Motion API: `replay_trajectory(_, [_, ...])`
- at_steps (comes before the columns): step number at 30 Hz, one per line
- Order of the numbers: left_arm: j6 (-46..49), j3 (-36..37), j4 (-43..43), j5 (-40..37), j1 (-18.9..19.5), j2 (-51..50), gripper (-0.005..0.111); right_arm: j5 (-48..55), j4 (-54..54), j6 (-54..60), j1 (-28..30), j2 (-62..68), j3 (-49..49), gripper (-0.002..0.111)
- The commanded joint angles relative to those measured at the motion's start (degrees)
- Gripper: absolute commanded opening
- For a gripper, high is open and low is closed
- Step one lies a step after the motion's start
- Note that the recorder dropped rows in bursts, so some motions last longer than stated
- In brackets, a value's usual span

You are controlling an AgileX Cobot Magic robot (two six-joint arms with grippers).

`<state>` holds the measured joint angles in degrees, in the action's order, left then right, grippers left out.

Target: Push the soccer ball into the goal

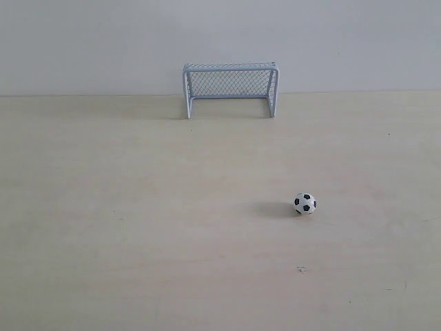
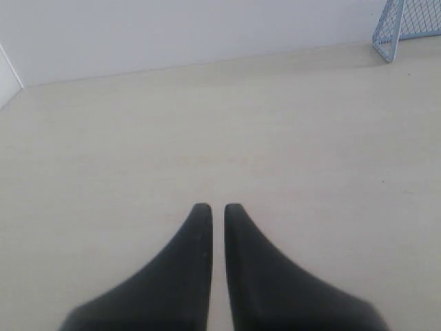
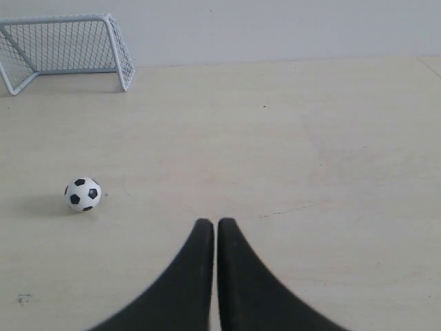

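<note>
- Soccer ball (image 1: pixel 305 203) sits on the bare surface (image 1: pixel 138 221), well apart from the goal (image 1: pixel 230 83) and right of its mouth in the exterior view.
- My right pincer (image 3: pixel 216 224): fingers nearly together, empty, near the ball but clear of it.
- Left pincer (image 2: pixel 218 207): likewise narrow, empty.
- Judgement: ball looks light and should roll at a touch. No grasp; nudge the side facing away from the goal, gently, or it skews wide.
</note>
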<state>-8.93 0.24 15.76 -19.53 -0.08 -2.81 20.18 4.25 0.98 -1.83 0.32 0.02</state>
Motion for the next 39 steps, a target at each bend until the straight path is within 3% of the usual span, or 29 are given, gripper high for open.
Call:
replay_trajectory(1, [-0.53,-0.24,0.01,0.19,-0.45,-0.32,0.006,-0.51,0.0,0.2,0.16,-0.32,-0.02,0.0])
replay_trajectory(22, [-0.53,-0.24,0.01,0.19,-0.45,-0.32,0.006,-2.95,0.0,0.2,0.16,-0.32,-0.02,0.0])
replay_trajectory(39, [-0.53,-0.24,0.01,0.19,-0.45,-0.32,0.006,-15.64,0.0,-0.31,0.16,-0.32,-0.02,0.0])
